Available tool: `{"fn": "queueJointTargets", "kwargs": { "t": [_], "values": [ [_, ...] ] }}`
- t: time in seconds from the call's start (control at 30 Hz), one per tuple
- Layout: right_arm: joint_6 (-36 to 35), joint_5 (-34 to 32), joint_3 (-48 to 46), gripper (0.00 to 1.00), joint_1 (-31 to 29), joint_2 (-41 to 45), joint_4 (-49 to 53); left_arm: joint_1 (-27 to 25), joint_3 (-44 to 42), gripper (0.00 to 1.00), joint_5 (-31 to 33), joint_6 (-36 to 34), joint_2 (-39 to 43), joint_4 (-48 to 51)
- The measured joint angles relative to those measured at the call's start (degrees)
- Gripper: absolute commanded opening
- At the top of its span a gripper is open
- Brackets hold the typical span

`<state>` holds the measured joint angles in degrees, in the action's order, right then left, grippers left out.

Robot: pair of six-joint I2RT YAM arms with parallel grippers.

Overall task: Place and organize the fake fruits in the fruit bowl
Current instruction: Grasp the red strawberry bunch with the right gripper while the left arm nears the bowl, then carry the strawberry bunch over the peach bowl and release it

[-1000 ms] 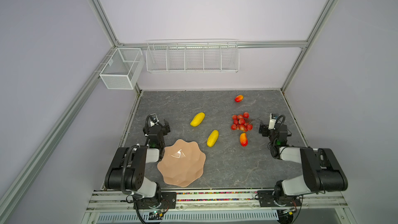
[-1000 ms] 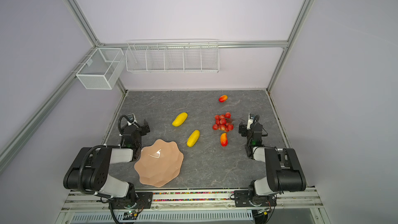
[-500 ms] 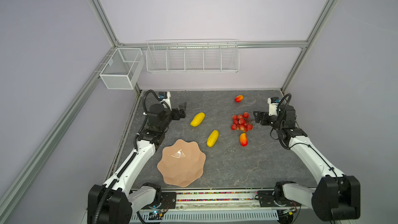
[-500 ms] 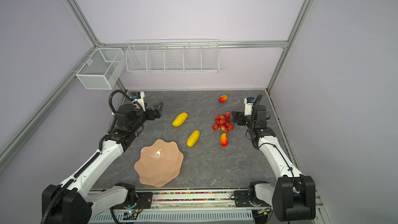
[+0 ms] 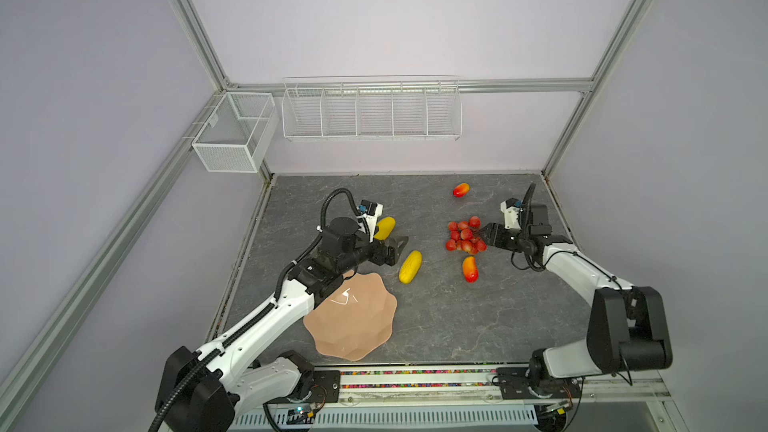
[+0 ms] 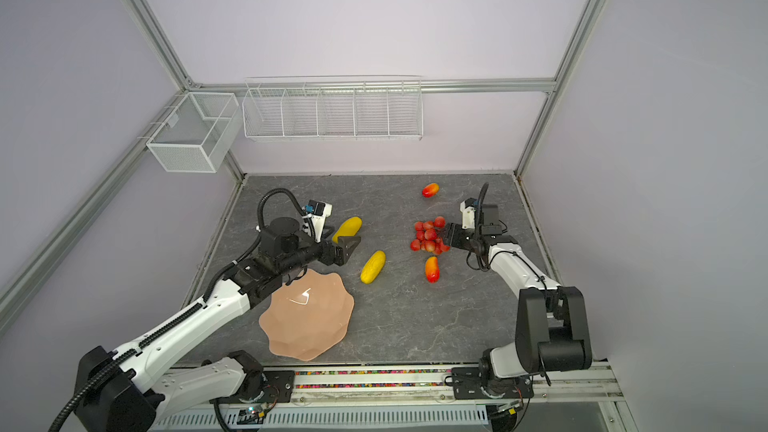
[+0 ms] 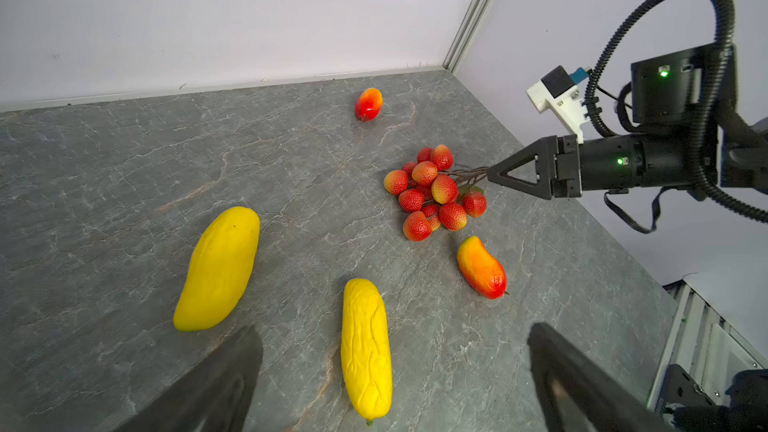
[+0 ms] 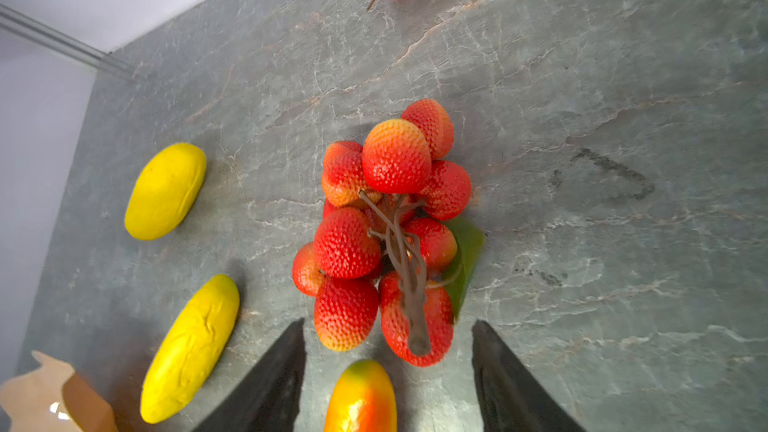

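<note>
Now the right hand (image 8: 388, 324), closing, straddles the stem end of the berry bunch (image 8: 386, 218); the left hand (image 5: 397, 249), released, hovers well apart from it.

Pale lilac walls (image 5: 395, 14), alu frame posts (image 5: 190, 22). Grey marbled stone-look tabletop (image 5: 436, 326). White wire divider rack (image 5: 371, 108) on back wall; white mesh box (image 5: 232, 135) well beyond left gripper (image 5: 395, 249). Even light.

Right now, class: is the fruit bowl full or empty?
Empty: the fruit bowl shows a bare peach inside, no fruit in it.
</note>
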<state>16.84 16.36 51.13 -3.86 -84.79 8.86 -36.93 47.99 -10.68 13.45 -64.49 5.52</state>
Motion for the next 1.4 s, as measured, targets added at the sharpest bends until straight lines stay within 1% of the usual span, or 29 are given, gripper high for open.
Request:
{"fn": "queueJointTargets", "kwargs": {
  "t": [0.07,0.23,0.27,0.4,0.43,0.5,0.67,0.8,0.93,1.07,1.17,1.27,1.4],
  "values": [
    [0.2,0.1,0.8,0.57,0.0,-1.3,-0.5,-0.1,0.0,0.99,-0.2,0.0,-0.6,0.0],
    [0.6,0.7,2.8,0.41,0.0,-4.7,-1.2,-0.2,0.0,0.99,-0.7,0.3,-2.5,0.0],
    [0.7,0.9,3.2,0.40,0.0,-5.3,-1.2,-0.2,0.0,0.99,-0.8,0.4,-2.6,0.0],
    [0.9,1.4,3.9,0.22,0.0,-6.8,-1.2,-0.2,0.0,0.99,-0.8,0.9,-2.8,-0.2],
    [0.9,1.4,4.0,0.19,0.0,-7.0,-1.1,-0.2,0.0,0.99,-0.8,1.0,-2.8,-0.4],
    [1.0,1.1,4.0,0.18,0.0,-7.0,-1.0,-0.3,0.0,0.99,-0.7,1.1,-3.0,-0.7],
    [0.4,-0.8,4.8,0.07,0.0,-6.9,0.6,-0.3,0.0,0.99,-0.3,1.1,-3.5,-0.4],
    [-0.6,-2.3,5.9,0.07,0.1,-5.1,3.2,-0.3,0.6,0.99,2.2,1.5,-3.5,1.3],
    [-0.9,-3.3,6.6,0.07,0.1,-0.5,5.2,-0.3,3.1,0.99,6.4,1.7,-2.7,6.8],
    [-1.0,-2.9,8.0,0.07,0.1,5.1,6.8,-0.3,4.8,0.99,9.8,2.9,0.2,12.3],
    [-1.2,-1.0,9.7,0.07,-0.6,8.6,7.9,-0.3,5.9,0.99,12.5,5.0,3.2,18.3],
    [-1.0,2.7,11.5,0.07,-3.1,11.2,8.5,-0.3,8.4,0.99,15.9,7.8,6.1,26.3],
    [0.8,8.0,13.4,0.07,-10.3,12.5,8.5,-0.3,12.5,0.99,19.5,11.7,9.7,37.7]
  ]
}}
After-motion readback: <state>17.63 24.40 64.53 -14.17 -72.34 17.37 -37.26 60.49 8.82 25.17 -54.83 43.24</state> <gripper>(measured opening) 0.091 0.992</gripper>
